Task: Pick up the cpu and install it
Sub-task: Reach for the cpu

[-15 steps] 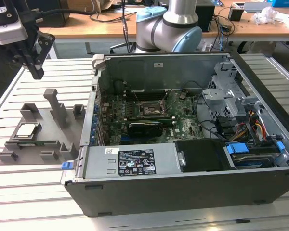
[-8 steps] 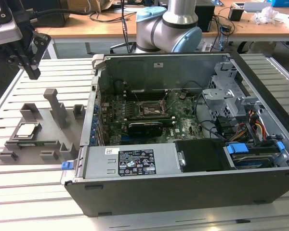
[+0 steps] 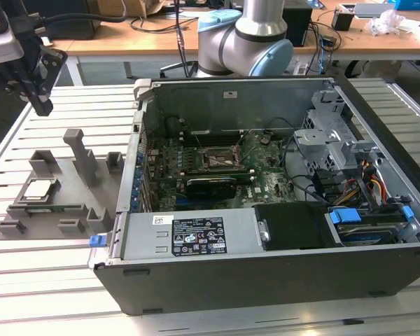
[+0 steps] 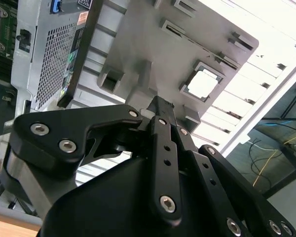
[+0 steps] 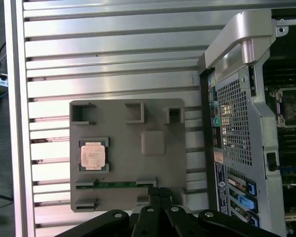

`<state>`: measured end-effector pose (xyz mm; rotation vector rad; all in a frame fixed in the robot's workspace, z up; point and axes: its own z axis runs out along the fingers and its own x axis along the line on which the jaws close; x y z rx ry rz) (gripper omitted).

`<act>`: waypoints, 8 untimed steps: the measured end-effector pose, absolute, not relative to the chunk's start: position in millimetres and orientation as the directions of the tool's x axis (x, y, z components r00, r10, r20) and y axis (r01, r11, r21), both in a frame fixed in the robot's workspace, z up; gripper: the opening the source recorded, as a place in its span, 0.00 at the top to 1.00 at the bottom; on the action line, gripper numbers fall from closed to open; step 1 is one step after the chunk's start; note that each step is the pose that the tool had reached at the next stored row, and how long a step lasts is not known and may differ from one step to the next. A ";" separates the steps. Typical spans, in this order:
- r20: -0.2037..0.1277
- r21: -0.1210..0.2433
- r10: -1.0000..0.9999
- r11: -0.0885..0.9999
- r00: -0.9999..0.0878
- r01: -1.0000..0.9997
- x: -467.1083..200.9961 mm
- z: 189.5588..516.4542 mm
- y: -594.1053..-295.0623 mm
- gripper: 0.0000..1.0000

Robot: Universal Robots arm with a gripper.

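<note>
The cpu (image 5: pixel 93 156) sits in a square recess of the grey holder tray (image 5: pixel 123 168) on the worktop (image 5: pixel 113 59), beside the open computer case (image 5: pixel 237 98) — the end effector (image 5: pixel 156 190) hangs above, clenched, holding nothing.

The exterior view stands far off, while both wrist views look past the gripper (image 5: pixel 156 191) onto the holder tray (image 5: pixel 119 163) below it.

Silver-grey arm (image 3: pixel 246 40) with pale blue joint caps (image 3: pixel 273 59), matte black gripper (image 4: pixel 160 104) linkages, silver hex screws (image 4: pixel 166 203)
</note>
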<state>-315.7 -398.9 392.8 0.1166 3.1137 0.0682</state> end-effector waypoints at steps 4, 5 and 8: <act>-0.023 0.045 0.075 0.996 -0.997 0.074 -320.5 392.6 -398.9 0.89; -0.023 0.045 0.075 0.996 -0.997 0.074 -321.5 392.6 -398.9 0.89; -0.023 0.045 0.075 0.996 -0.997 0.074 -326.1 392.5 -398.8 0.89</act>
